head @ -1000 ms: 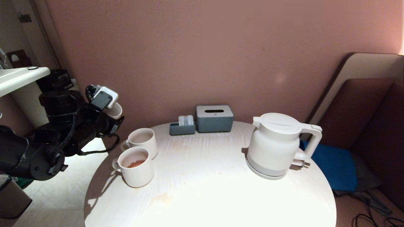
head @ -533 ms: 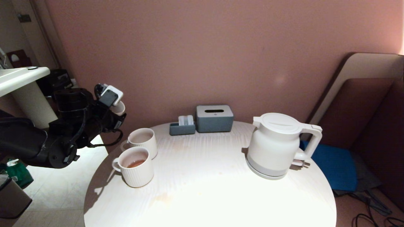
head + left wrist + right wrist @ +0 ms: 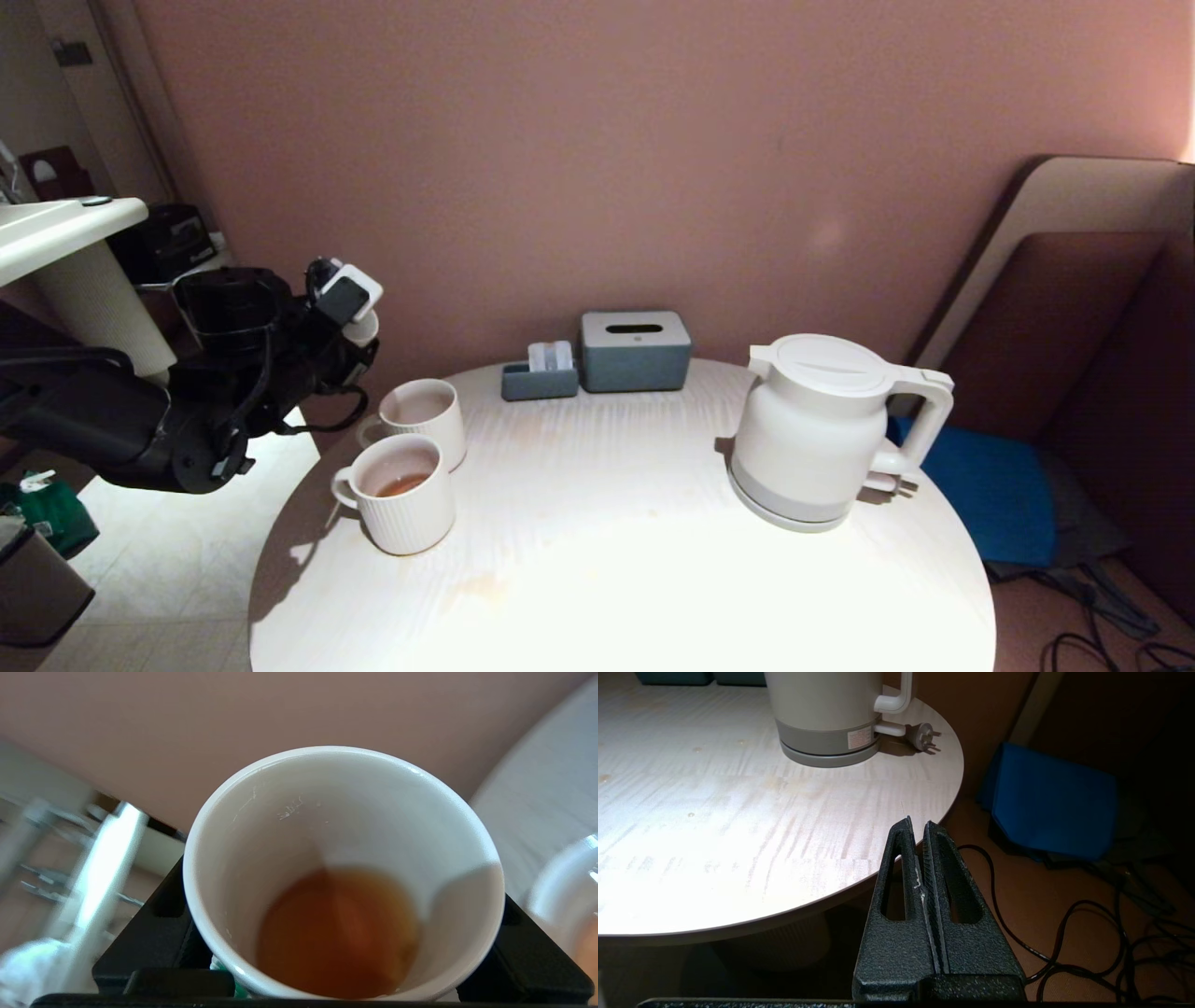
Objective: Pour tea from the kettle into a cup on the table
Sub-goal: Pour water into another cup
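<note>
Off the left edge of the round pale wood-grain counter [image 3: 653,523], the left pincer [image 3: 359,329] grips the small plain white cup [image 3: 343,872] of reddish-orange tea [image 3: 336,933], the large white electric kettle [image 3: 817,425] standing well apart, the right pincer [image 3: 918,828] closed empty.

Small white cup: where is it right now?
In the head view the cup is off the table's left edge, held in the left tool, up and left of the two ribbed mugs.

Round table [image 3: 607,560]: kettle [image 3: 812,429], two mugs [image 3: 401,495], tissue box [image 3: 635,350].
</note>
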